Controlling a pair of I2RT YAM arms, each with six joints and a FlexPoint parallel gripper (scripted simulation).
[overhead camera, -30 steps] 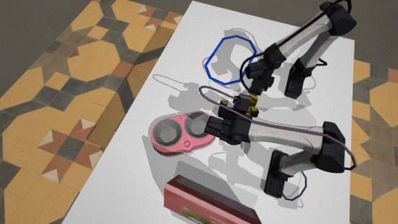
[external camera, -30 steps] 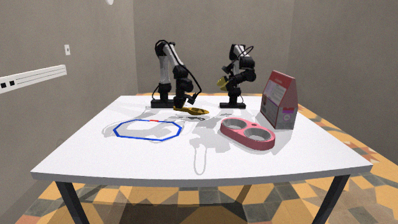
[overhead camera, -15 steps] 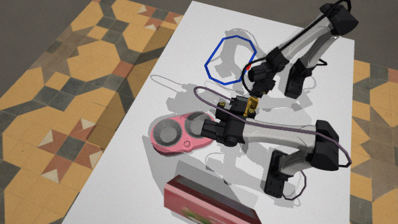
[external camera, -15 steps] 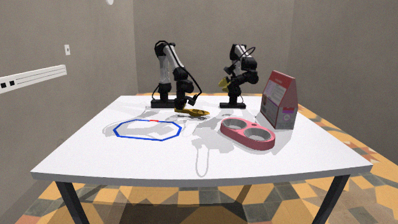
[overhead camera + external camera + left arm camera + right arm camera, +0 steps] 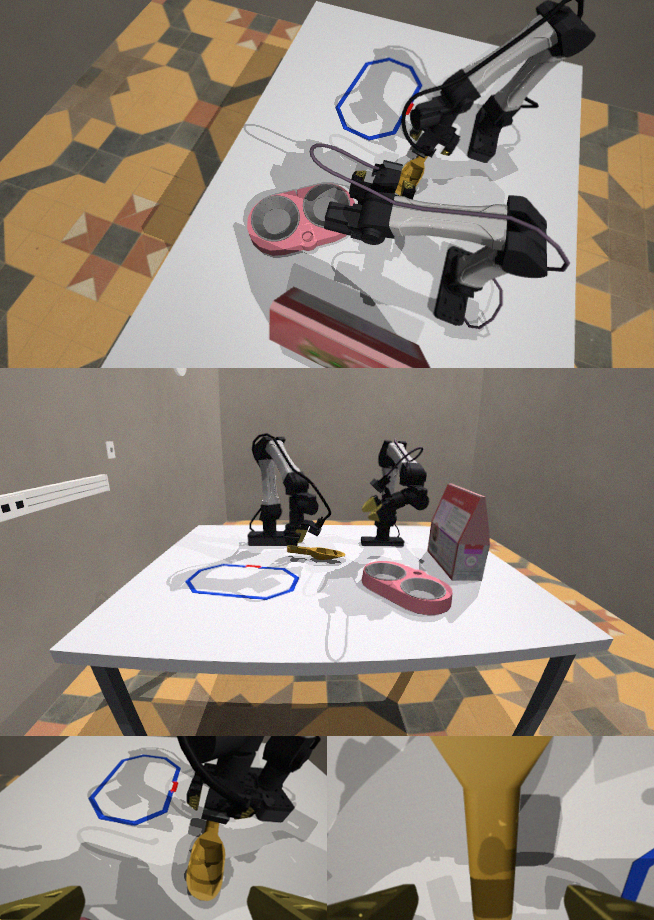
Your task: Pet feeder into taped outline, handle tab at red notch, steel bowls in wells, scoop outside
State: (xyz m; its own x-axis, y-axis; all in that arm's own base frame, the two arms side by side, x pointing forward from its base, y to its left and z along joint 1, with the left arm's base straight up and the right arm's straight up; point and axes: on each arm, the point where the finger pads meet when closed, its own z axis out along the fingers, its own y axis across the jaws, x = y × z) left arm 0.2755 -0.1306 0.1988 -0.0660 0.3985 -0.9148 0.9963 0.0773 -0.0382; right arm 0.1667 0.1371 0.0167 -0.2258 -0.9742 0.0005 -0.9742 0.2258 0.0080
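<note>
- Pink two-well pet feeder (image 5: 303, 227) (image 5: 395, 591), holding its steel bowls: centre-left from the top, outside the blue taped outline (image 5: 356, 132) (image 5: 230, 595) (image 5: 118, 820) (image 5: 633, 880) at upper centre.
- Mustard-yellow scoop (image 5: 413, 172) (image 5: 322, 554) (image 5: 205, 867) (image 5: 491, 818): mid-frame, outside the outline.
- Right fingers (image 5: 431, 143) (image 5: 300, 535): released, astride its handle.
- Left fingers (image 5: 384, 181) (image 5: 372, 510): wide apart, grasping nothing.
</note>
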